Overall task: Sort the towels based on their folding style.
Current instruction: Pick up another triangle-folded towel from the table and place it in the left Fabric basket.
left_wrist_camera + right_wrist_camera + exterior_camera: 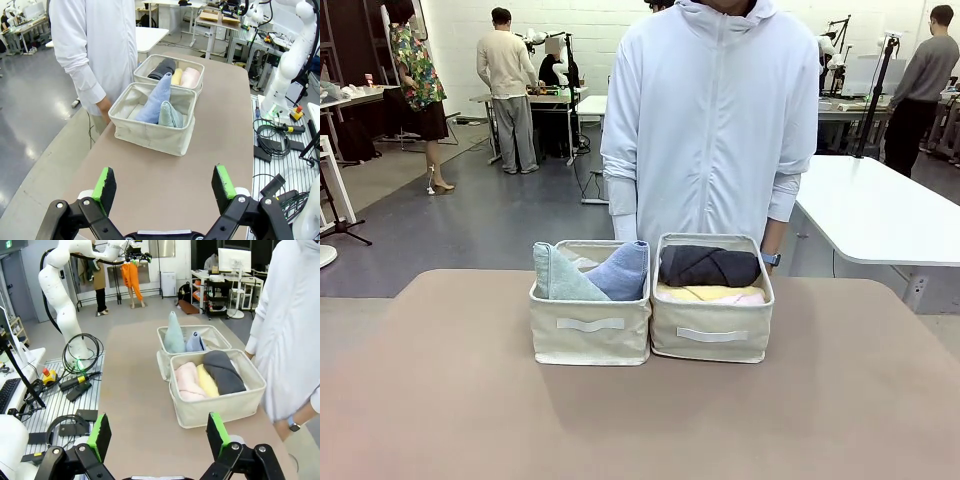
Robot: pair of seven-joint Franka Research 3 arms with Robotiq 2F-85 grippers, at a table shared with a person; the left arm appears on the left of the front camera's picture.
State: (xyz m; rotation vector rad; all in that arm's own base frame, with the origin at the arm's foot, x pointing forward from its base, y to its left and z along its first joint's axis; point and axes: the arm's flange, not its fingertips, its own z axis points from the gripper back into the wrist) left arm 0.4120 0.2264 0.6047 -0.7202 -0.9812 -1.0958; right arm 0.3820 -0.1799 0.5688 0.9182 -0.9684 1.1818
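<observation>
Left gripper [164, 191]: jaws were spread wide with nothing between them, held above the bare table [165, 170].
Right gripper [159, 436]: jaws were likewise released and empty, held over the table on its own side.
Open room: a broad bare stretch of tabletop was seen ahead of both sets of jaws, up to the bins; nothing lay on it.
Table edges: in the left wrist view the person's edge ran along the left of the jaws; in the right wrist view the edge nearest the arm's base ran along the left.
Left bin [589, 326]: seen ahead of the left jaws, touching or just beside the other bin; two cones were held in it, the green-grey towel [560, 276] and the blue towel [621, 271], leaning together.
Right bin [711, 331]: seen ahead of the right jaws; rolls were laid side by side in it, the dark grey towel [709, 266], the yellow towel [705, 293] and the pink towel [186, 381]. A white roll could not be made out.
Person [712, 120]: stood right behind the bins at the far edge, hands hanging below table level.
Around: another white table [880, 210] was seen behind the person; cables [75, 382] and the arm base [57, 285] lay beside the table.
</observation>
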